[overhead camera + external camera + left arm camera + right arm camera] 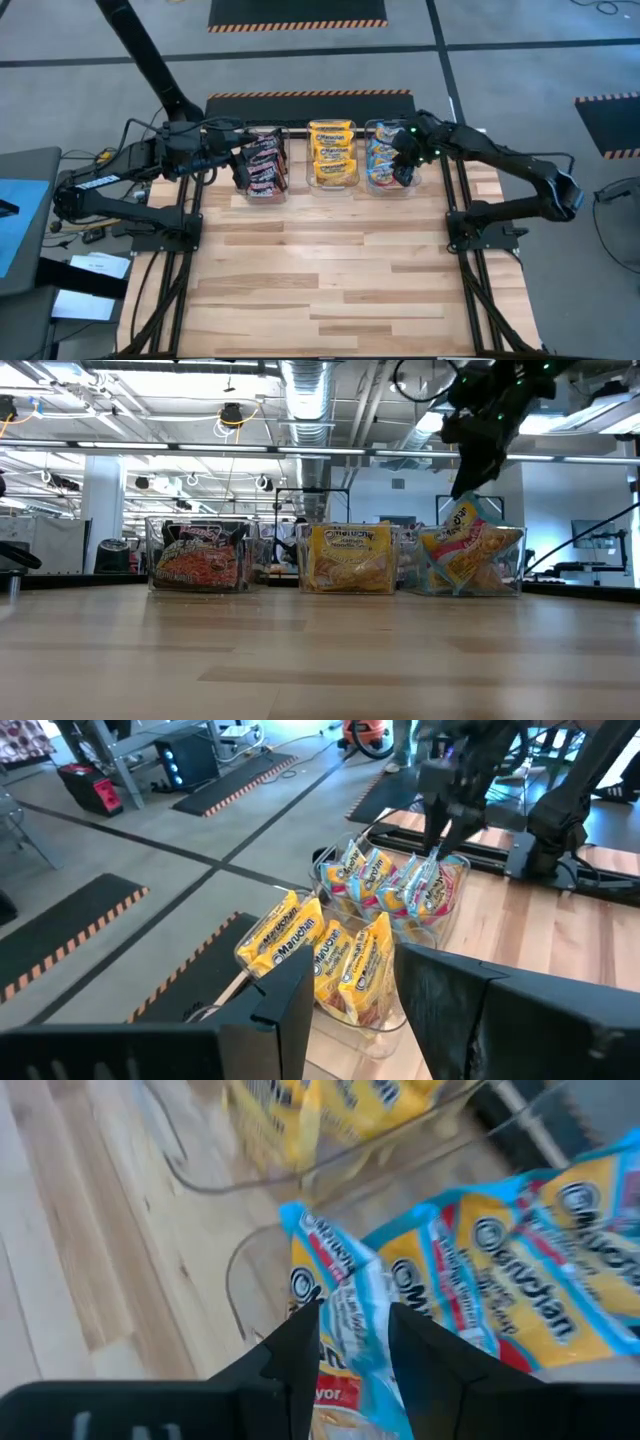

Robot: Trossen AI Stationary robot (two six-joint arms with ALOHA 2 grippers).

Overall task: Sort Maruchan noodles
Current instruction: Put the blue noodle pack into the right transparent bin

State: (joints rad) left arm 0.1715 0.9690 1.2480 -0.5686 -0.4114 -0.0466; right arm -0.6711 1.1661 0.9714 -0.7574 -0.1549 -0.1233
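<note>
Three tubs (331, 180) at the counter's (330, 280) far edge hold the packets (333, 152). Right claw (352, 1330), spread, straddles a blue packet (345, 1305) in the right tub; left claw (232, 158) hangs spread. Light, crinkly, slippery; brittle noodles inside, so pinch an edge.

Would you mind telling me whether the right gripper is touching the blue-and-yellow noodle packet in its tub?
Touching: the right wrist view shows the right gripper with its fingers on either side of the blue-and-yellow packet.
</note>
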